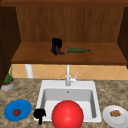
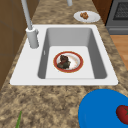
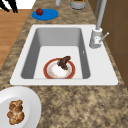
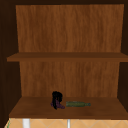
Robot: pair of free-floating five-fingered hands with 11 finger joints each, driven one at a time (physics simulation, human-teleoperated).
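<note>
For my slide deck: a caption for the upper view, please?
Right hand at a purple item beside a lying green bottle, lower cabinet shelf.

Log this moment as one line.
left hand: open, in air by blue plate | right hand: at purple item on shelf, beside green bottle
</note>
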